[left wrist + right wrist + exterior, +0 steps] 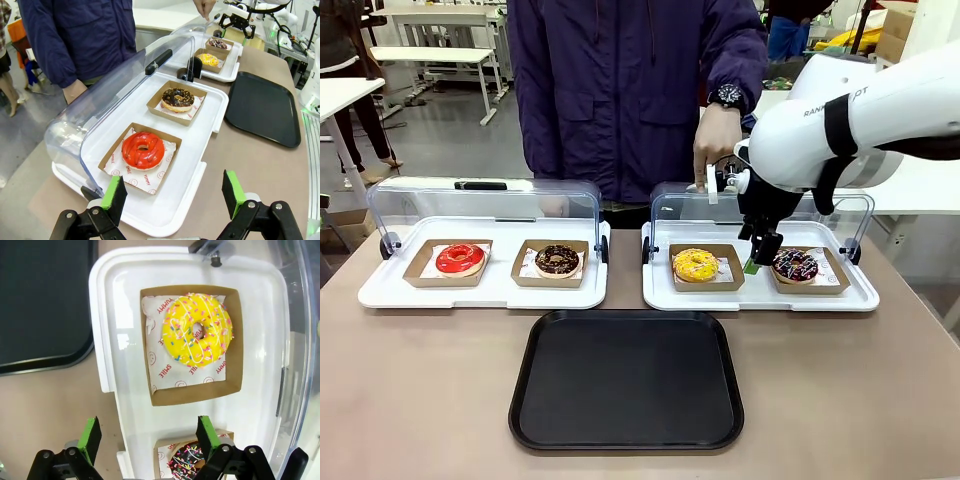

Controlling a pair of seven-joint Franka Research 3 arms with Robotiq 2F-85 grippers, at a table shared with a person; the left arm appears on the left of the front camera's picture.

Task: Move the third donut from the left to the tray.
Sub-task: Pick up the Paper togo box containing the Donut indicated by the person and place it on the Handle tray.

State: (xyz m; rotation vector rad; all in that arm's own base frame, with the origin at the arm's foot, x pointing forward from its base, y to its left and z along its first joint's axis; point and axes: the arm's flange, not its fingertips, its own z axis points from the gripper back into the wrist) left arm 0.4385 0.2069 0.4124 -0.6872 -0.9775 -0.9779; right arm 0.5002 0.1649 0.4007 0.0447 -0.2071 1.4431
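The right claw (149, 437) is wide open; the yellow donut (197, 330) sits at 1 o'clock. Slide there, then pinch its cardboard (190, 392) softly.

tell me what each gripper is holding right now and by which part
Nothing. The right gripper hangs open beside the yellow donut, and the left gripper is open and empty too.

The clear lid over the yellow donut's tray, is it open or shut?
Open: the clear lid stands swung up behind the uncovered yellow donut, a person's hand on its top edge.
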